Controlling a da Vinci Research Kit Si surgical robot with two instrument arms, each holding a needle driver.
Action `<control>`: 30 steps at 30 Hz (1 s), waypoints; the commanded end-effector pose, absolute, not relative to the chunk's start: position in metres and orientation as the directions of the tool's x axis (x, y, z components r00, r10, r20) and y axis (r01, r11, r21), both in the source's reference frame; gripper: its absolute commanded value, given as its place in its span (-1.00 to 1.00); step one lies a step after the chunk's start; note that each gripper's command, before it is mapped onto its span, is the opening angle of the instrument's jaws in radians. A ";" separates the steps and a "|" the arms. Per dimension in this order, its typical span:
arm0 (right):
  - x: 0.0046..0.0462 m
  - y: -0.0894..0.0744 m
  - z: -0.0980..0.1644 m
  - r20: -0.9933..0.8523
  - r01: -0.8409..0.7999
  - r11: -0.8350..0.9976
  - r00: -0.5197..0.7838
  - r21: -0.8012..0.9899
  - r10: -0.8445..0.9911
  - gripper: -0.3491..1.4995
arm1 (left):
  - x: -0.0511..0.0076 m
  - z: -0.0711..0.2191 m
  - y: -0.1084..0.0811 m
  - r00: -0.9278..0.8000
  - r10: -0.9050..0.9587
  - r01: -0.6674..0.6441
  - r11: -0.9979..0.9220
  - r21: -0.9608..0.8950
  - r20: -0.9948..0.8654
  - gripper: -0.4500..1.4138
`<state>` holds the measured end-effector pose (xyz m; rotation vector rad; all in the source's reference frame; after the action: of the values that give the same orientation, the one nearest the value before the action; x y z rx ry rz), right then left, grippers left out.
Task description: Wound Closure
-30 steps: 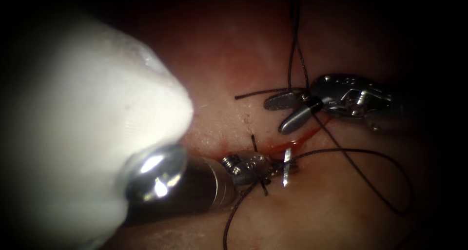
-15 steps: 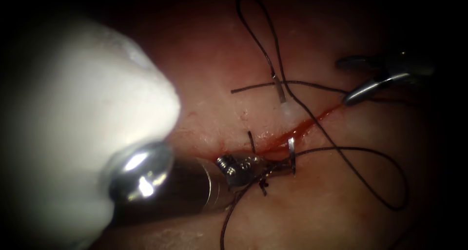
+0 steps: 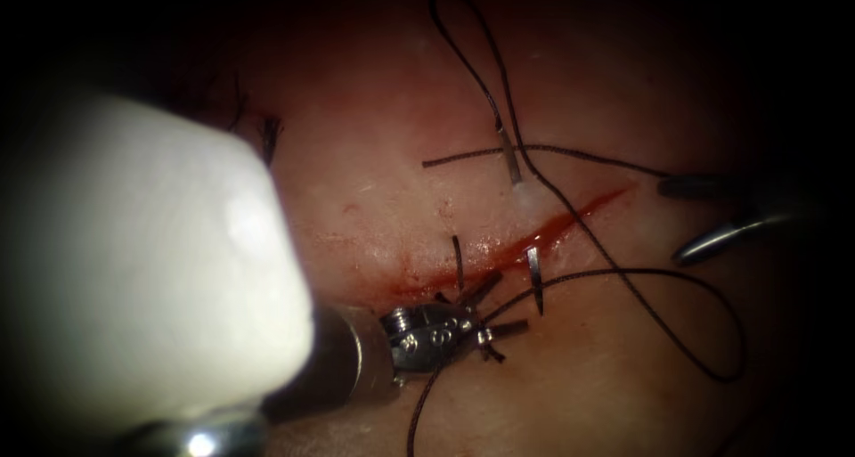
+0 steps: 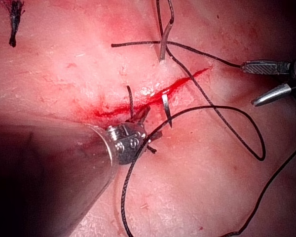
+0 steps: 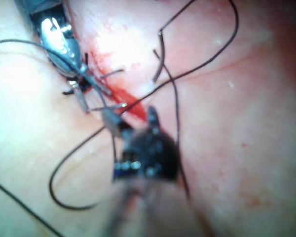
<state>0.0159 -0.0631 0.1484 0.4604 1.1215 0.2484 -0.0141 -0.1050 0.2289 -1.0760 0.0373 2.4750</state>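
The needle [image 3: 533, 279] sits in the tissue [image 3: 588, 386] across the cut [image 3: 534, 241] — just beside the left tool [image 3: 495, 307], jaws parted, empty — well apart from the right tool [image 3: 704, 215], also open, empty.

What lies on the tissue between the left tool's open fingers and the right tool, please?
In the endoscope view, the needle stands in the tissue beside the cut, with thread looping across toward the right tool.
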 end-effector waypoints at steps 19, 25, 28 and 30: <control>0.0183 -0.065 0.150 -0.815 0.051 0.881 0.408 0.470 0.411 0.81 | -0.0167 0.231 -0.102 -0.655 0.046 -0.161 -0.984 0.081 -0.754 0.05; 0.0185 -0.066 0.150 -0.816 0.057 0.881 0.409 0.470 0.409 0.81 | -0.0176 0.232 -0.102 -0.666 -0.005 -0.097 -0.991 0.094 -0.746 0.12; 0.0185 -0.066 0.150 -0.816 0.058 0.881 0.409 0.470 0.408 0.81 | -0.0182 0.232 -0.102 -0.666 -0.010 -0.093 -0.991 0.097 -0.746 0.12; 0.0185 -0.066 0.150 -0.816 0.058 0.881 0.409 0.469 0.408 0.81 | -0.0183 0.232 -0.102 -0.666 -0.010 -0.094 -0.991 0.097 -0.746 0.12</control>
<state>0.0178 -0.0651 0.1499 0.4641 1.1370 0.2305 -0.0178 -0.1007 0.2316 -1.2629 0.2030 2.8211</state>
